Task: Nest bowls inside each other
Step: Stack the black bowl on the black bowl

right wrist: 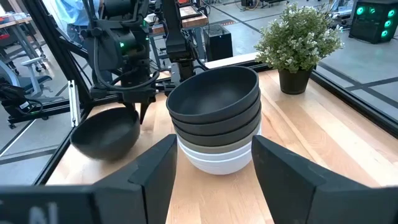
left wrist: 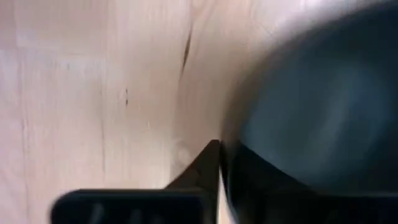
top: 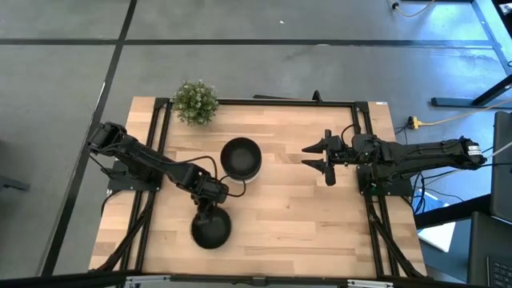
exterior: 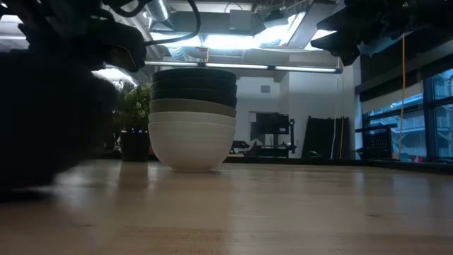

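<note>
A stack of nested bowls [top: 241, 158] stands on the table's middle: white ones at the bottom, a grey-olive one, black ones on top [exterior: 192, 117]; it also shows in the right wrist view [right wrist: 216, 118]. A lone glossy black bowl [top: 211, 229] is near the front edge, left of centre. My left gripper [top: 210, 202] is shut on the lone bowl's far rim. My right gripper [top: 318, 158] is open and empty, level, to the right of the stack and pointing at it. My left gripper holds the lone black bowl by its rim [left wrist: 231, 163] on the side nearest the stack. One finger [left wrist: 202, 171] stands outside the wall; the other seems to be inside, dark against the bowl. The fingers come from above, pointing down. Whether the bowl [right wrist: 106, 134] is clear of the table, I cannot tell.
A small green potted plant [top: 195, 102] stands at the table's far left corner. A black frame [top: 264, 102] runs along the table's edges. Bare wood [top: 296, 216] lies between the stack and the front and right edges.
</note>
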`<action>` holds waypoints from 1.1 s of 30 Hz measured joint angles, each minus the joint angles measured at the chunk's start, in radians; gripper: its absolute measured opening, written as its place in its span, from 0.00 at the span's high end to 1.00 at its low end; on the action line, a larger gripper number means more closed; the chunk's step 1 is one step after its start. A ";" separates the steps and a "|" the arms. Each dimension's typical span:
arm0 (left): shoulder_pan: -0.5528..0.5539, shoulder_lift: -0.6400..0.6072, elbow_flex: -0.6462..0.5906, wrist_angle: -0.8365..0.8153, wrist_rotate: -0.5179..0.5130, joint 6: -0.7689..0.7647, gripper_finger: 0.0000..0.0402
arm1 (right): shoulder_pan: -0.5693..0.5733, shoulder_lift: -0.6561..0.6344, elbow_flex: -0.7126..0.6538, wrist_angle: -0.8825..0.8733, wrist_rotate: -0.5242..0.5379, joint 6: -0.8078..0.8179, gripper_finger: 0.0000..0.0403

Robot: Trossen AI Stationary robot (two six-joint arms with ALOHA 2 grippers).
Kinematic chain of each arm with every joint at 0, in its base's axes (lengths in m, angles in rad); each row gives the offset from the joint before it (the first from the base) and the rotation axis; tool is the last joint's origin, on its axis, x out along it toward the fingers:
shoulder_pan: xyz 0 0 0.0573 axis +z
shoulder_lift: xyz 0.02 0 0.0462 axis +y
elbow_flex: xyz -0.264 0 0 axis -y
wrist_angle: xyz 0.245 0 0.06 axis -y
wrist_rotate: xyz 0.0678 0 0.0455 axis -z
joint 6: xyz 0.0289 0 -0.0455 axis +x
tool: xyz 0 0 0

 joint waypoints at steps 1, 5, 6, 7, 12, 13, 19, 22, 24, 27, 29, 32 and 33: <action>0.000 0.000 0.000 0.000 0.002 0.006 0.97 | 0.000 0.000 0.000 0.000 0.000 0.000 0.48; 0.008 0.000 0.000 -0.004 0.046 0.007 0.98 | 0.000 0.000 0.000 0.000 0.000 -0.001 0.48; 0.011 0.000 0.000 -0.004 0.063 0.009 0.99 | 0.000 0.000 0.000 0.000 0.000 -0.001 0.48; 0.015 0.000 0.000 -0.004 0.072 0.015 0.99 | 0.000 0.000 0.000 0.000 0.000 0.000 0.48; 0.043 -0.027 0.000 -0.025 0.072 0.056 0.99 | 0.000 0.000 0.000 0.000 0.000 0.000 0.48; 0.051 -0.038 0.003 -0.038 0.063 0.064 0.99 | 0.000 0.000 0.000 0.000 0.000 0.000 0.48; 0.108 -0.152 0.045 -0.121 0.015 0.105 0.99 | 0.000 0.000 0.000 -0.001 0.000 0.000 0.48; 0.135 -0.219 0.082 -0.126 -0.035 0.111 0.99 | 0.000 0.000 0.000 0.000 0.000 0.000 0.48; 0.164 -0.259 0.118 -0.132 -0.108 0.118 1.00 | 0.000 0.000 0.000 0.000 0.000 0.000 0.48; 0.220 -0.294 0.178 -0.139 -0.211 0.154 1.00 | 0.000 0.000 0.000 0.000 0.000 0.000 0.48; 0.266 -0.295 0.226 -0.138 -0.252 0.163 1.00 | 0.000 0.000 0.000 0.000 0.000 0.000 0.48; 0.337 -0.280 0.298 -0.175 -0.315 0.171 1.00 | 0.000 0.000 0.000 0.000 0.000 0.000 0.48; 0.361 -0.268 0.320 -0.180 -0.336 0.172 1.00 | 0.000 0.000 0.000 0.000 0.000 0.000 0.48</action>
